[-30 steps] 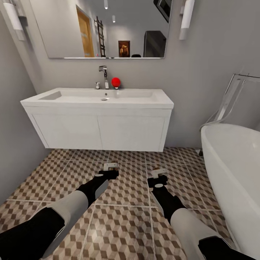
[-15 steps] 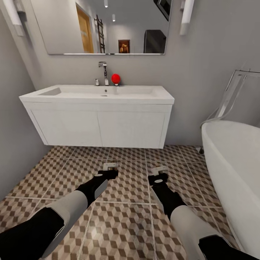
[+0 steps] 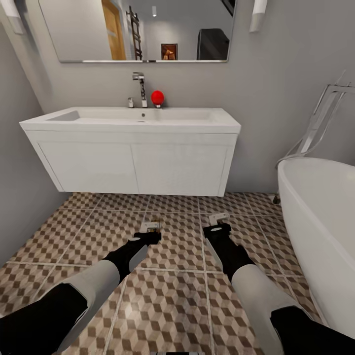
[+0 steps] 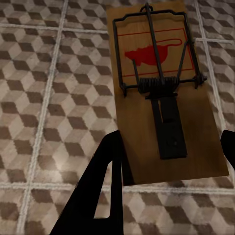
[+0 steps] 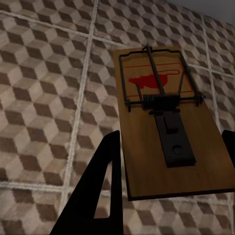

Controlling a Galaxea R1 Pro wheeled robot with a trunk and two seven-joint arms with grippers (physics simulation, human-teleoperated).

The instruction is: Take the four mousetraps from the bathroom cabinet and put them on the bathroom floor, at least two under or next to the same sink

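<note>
My left gripper (image 3: 151, 230) is shut on a brown wooden mousetrap (image 3: 151, 226) with a wire bar and a red mouse print (image 4: 161, 93). It hangs low over the cube-patterned floor tiles (image 3: 172, 305). My right gripper (image 3: 217, 223) is shut on a second mousetrap (image 3: 217, 218), which the right wrist view shows flat between the black fingers (image 5: 98, 191). Both traps hang a short way in front of the white sink (image 3: 133, 118), whose vanity is mounted clear of the floor. The orange-brown cabinet is out of view.
A white bathtub (image 3: 320, 207) stands close on the right, with a chrome stand (image 3: 320, 118) behind it. A grey wall (image 3: 15, 187) closes the left side. A chrome tap (image 3: 140, 84) and a red ball (image 3: 157, 96) sit on the sink's back edge under the mirror (image 3: 138, 29).
The camera has moved, so the vanity and mirror sit higher in the picture. My right gripper has reached slightly forward with its trap. Both grippers keep their hold.
</note>
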